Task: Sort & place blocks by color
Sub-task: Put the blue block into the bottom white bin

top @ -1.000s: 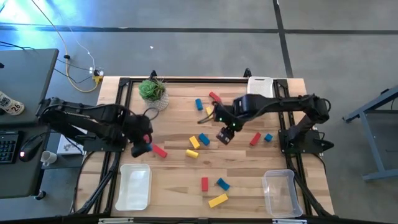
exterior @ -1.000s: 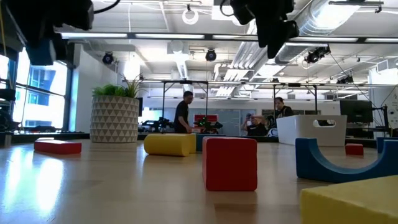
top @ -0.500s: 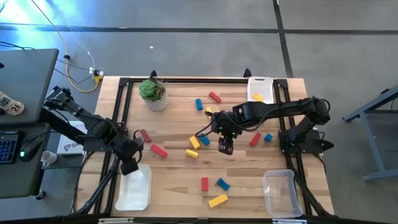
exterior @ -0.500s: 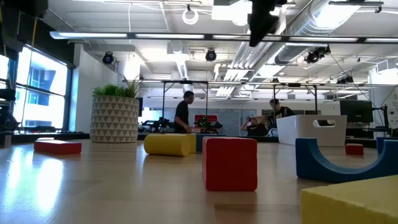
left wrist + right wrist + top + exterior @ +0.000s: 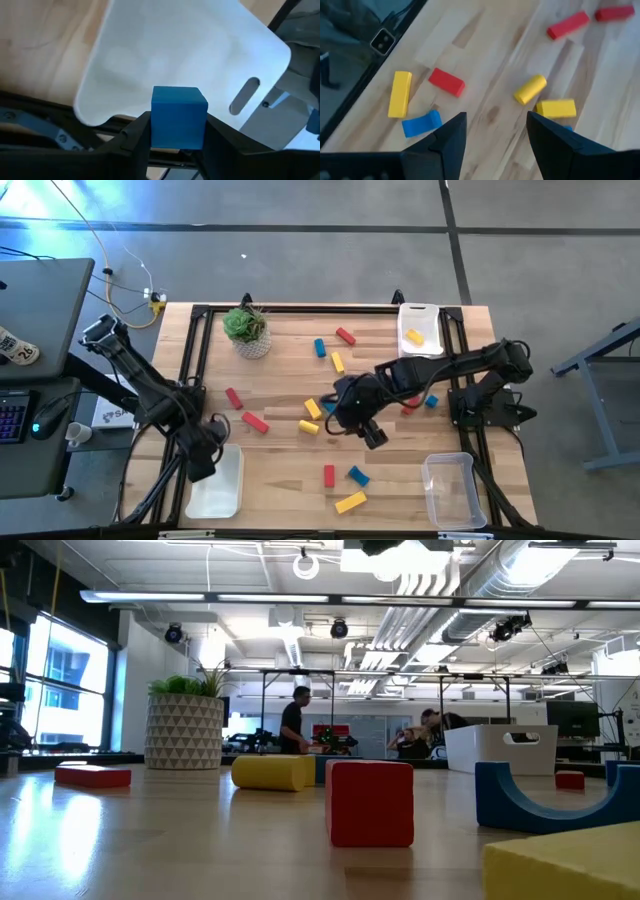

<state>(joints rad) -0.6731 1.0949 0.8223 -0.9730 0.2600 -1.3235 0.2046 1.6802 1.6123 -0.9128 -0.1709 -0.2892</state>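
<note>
My left gripper (image 5: 172, 142) is clamped on a blue block (image 5: 178, 117), hanging over the white tray (image 5: 215, 480). My right gripper (image 5: 495, 132) hangs spread and empty above loose blocks, with the yellow cylinder (image 5: 530, 89) just beyond it, well apart from that tray.

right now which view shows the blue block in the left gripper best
The left wrist view: the blue cube is in plain sight, clamped between the left gripper fingers above the white tray. The high view shows only that gripper at the tray's edge, the cube hidden. The low and right wrist views miss it.
</note>
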